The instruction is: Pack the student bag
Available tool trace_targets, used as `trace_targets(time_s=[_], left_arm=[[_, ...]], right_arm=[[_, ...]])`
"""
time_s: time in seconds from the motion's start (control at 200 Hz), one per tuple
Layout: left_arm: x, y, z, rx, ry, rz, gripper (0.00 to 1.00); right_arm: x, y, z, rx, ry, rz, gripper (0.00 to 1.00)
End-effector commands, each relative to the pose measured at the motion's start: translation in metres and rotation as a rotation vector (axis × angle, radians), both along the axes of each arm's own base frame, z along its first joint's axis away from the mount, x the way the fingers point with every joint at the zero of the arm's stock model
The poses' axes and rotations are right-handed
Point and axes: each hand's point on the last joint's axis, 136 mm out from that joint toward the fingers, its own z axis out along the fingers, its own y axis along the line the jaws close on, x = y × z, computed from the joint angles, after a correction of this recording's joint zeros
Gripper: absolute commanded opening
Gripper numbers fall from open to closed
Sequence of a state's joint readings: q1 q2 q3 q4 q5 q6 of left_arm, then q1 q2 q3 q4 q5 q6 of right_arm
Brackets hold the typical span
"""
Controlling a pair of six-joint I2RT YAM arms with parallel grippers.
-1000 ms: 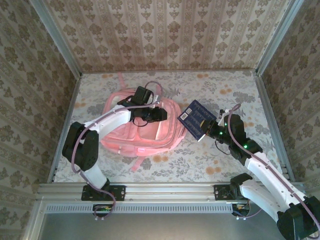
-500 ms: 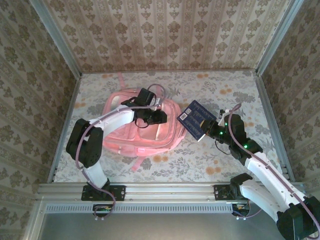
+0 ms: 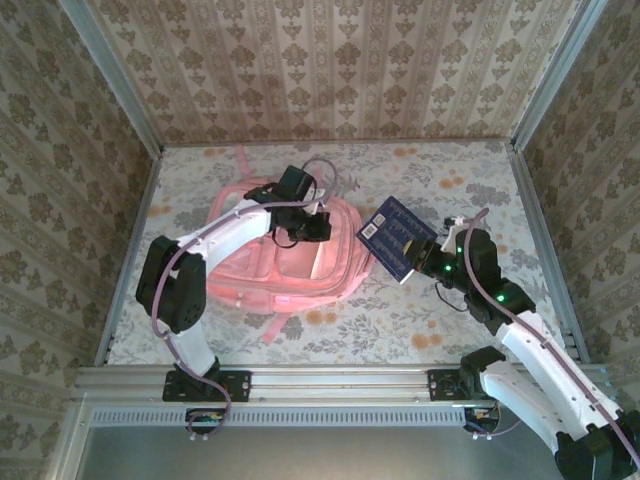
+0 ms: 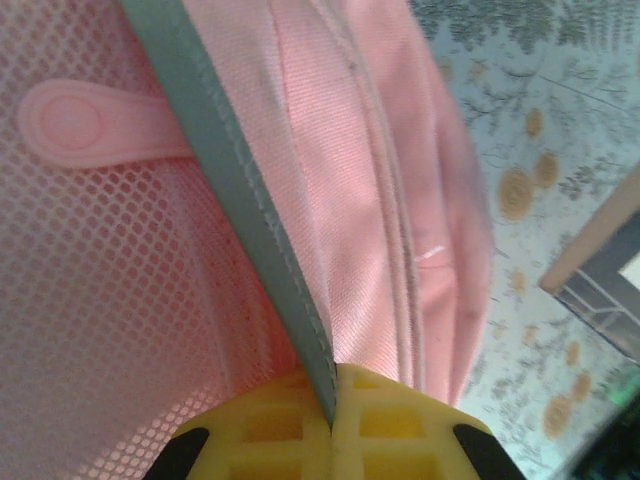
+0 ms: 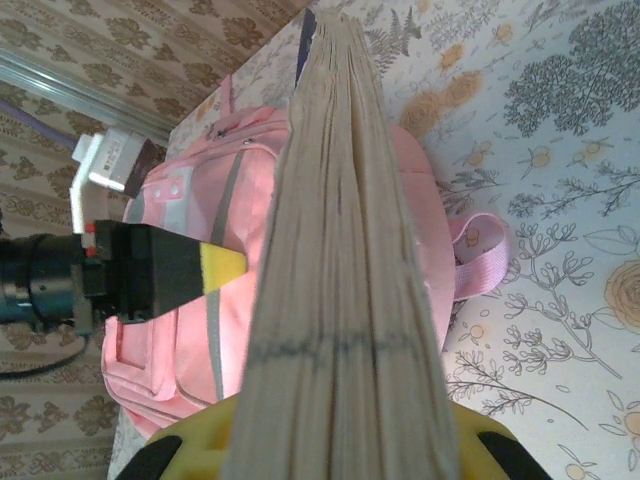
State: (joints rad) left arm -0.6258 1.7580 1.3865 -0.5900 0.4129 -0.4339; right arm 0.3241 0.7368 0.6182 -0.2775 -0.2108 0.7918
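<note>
The student bag (image 3: 285,272) lies flat on the bench (image 3: 445,332), left of the middle, with its front pockets facing up. It is made of soft fabric and mesh, so I judge that it will sag and fold if it is lifted at one point, and that it is light. The left gripper (image 4: 333,405) is closed on a grey trim (image 4: 235,200) of the bag. This sewn edge looks firmer than the cloth and seems a good place to pull. The right gripper (image 3: 432,260) is clamped on a thick book (image 3: 395,238), held just beside the bag's right side. The book is stiff and probably rather heavy.
</note>
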Motion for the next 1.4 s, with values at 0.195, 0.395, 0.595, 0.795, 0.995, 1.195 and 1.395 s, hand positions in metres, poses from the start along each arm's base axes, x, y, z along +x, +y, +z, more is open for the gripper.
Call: trace_targets(time_s=[0.195,0.395,0.595,0.795,0.995,1.195,1.395], left_arm=[[-0.038,0.017,0.117,-0.200,-0.082,-0.107,0.00],[-0.048,0.040,0.149,-0.301,-0.093,-0.079,0.00],[-0.043,0.055,0.176,-0.409,-0.106,-0.028,0.00],[-0.036,0.056,0.187,-0.482,-0.089,-0.014,0.00],[-0.034,0.055,0.193,-0.504,-0.101,-0.017,0.00],[-0.032,0.057,0.196,-0.523,-0.103,-0.004,0.00],[-0.030,0.062,0.199,-0.540,-0.106,0.009,0.00]], right_arm=[[-0.010,-0.026,0.032,-0.164,-0.042,-0.046,0.00],[-0.006,-0.010,0.030,-0.090,-0.033,0.009,0.00],[-0.007,0.039,0.025,0.129,0.014,0.227,0.00],[0.000,0.073,0.026,0.382,0.038,0.364,0.00],[0.029,0.091,0.009,0.424,0.042,0.363,0.00],[0.045,0.141,0.009,0.426,0.000,0.496,0.00],[0.067,0.195,-0.015,0.379,0.049,0.515,0.02]])
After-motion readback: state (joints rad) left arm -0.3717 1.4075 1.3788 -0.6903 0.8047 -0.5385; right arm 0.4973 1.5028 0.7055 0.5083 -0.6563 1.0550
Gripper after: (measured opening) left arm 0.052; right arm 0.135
